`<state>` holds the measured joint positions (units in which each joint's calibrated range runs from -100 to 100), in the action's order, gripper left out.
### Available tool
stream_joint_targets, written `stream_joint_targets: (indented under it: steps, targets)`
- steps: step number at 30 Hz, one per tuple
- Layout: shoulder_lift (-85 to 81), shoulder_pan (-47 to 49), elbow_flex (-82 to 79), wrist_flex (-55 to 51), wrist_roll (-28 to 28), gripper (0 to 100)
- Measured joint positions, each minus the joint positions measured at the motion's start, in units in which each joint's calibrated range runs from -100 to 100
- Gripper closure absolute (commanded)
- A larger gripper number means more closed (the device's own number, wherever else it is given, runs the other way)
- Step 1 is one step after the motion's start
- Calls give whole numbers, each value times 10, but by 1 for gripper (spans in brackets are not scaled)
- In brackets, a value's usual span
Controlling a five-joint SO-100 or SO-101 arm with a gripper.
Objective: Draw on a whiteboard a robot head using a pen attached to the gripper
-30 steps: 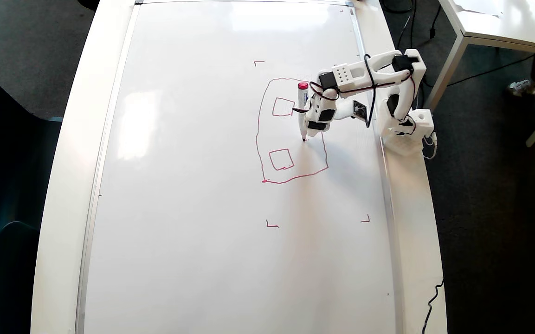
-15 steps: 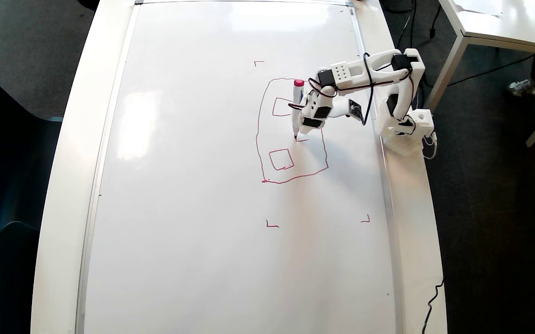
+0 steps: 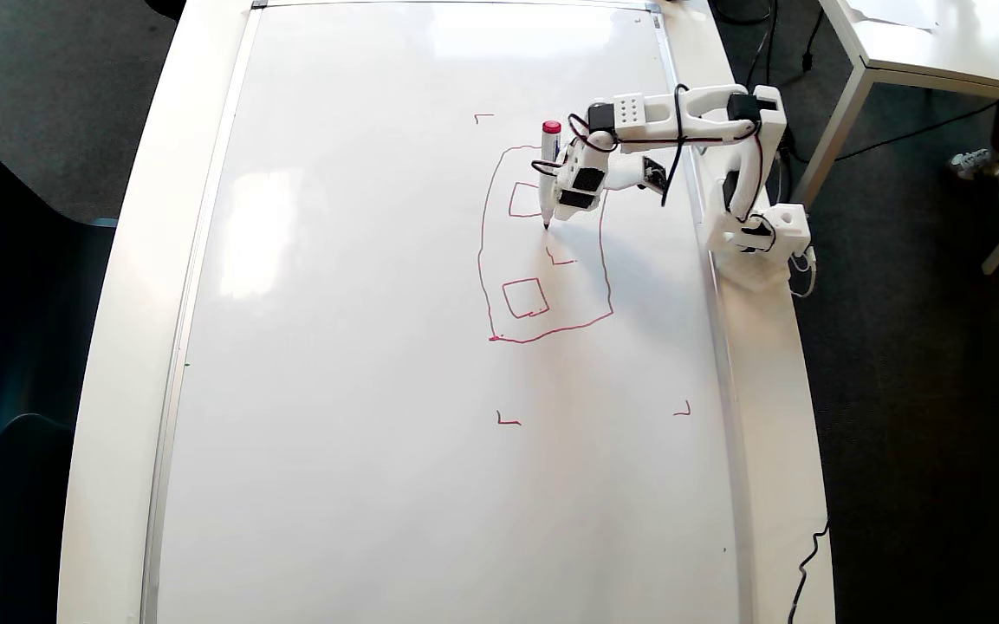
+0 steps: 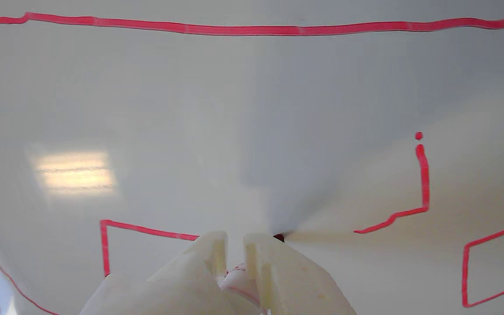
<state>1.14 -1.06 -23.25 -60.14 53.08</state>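
Overhead, the gripper [image 3: 561,195] holds the pen [image 3: 548,178] upright, fixed to its body beside the shut jaws, dark tip touching the whiteboard [image 3: 360,347]. Its tip sits inside the robot head [image 3: 542,243] outline, just beside the upper small square.

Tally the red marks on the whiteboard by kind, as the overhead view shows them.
Large outline: 1
Closed small squares: 2
Unfinished open stroke: 1
Corner marks in view: 3
Total: 7
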Motion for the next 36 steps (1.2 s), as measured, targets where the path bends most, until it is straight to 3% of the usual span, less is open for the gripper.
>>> stream_joint_targets:
  steps: [13,26,36]
  targets:
    - [-1,-9,-18,-4,8,99]
    - [-36,-8,-47,-84,8,99]
    - [-47,34,-63,-89,8,99]
